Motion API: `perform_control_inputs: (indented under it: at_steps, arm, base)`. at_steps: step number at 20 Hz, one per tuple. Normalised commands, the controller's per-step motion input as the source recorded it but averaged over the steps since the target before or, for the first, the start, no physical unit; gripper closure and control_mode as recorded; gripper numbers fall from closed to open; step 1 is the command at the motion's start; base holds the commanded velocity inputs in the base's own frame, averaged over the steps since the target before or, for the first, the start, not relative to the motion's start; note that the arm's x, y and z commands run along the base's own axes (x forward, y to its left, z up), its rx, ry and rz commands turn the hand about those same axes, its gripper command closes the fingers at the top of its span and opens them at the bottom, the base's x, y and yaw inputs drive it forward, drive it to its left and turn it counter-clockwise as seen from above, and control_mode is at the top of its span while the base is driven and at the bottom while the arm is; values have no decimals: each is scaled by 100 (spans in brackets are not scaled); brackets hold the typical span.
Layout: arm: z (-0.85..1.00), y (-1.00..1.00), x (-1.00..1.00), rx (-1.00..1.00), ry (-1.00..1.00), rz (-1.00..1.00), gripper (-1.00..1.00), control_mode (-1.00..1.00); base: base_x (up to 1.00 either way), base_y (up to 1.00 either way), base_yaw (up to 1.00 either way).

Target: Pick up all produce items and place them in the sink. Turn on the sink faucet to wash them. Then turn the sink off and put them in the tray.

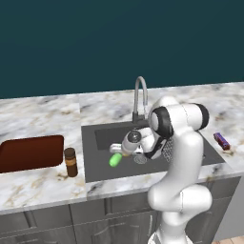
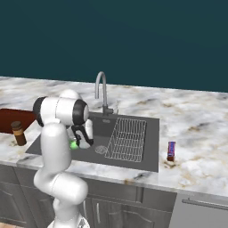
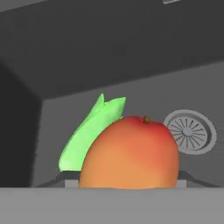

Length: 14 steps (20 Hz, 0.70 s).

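Two produce items sit low in the sink (image 1: pixel 95 143) in the left base view: the green-husked corn cob lies on the basin floor left of the round drain (image 1: pixel 140 158), and a sliver of the orange fruit (image 1: pixel 125 152) shows just beside it, at the gripper (image 1: pixel 122 151), which is down inside the basin. The gooseneck faucet (image 1: pixel 139 97) stands at the far rim. The reddish-brown tray (image 1: pixel 29 152) lies on the counter well to the left with nothing in it, a brown jar (image 1: pixel 71 162) between it and the sink, and a purple-red bar (image 1: pixel 220 140) right of the sink.

From the right base view the arm hides most of the hand; a spot of green corn husk shows on the basin floor left of the wire rack (image 2: pixel 127 139). No water is visible at the faucet (image 2: pixel 102 91).

Close up in the hand view, the fruit (image 3: pixel 130 153) is rounded, orange with a red blush and a small brown stem nub, mango-like, right at the gripper; the pale-green, pointed corn cob in its husk lies behind it. The fingertips are covered by the fruit, so I cannot tell whether the jaws grip it or stand loose around it.

Judging by this, both items are already in the sink; whether they have been washed cannot be told, and moving them to the tray remains.
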Motion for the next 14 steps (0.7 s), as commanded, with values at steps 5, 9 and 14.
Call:
perform_control_inputs:
  at_steps: [5,9,14]
  arm:
    - [99,17,-3,0,0,-3,100,-100]
    - [99,12,-8,0,1,0,100,-100]
    - [100,7,-9,0,3,0,100,-100]
  base:
    - [0,0,0]
    - [0,0,0]
    - [0,0,0]
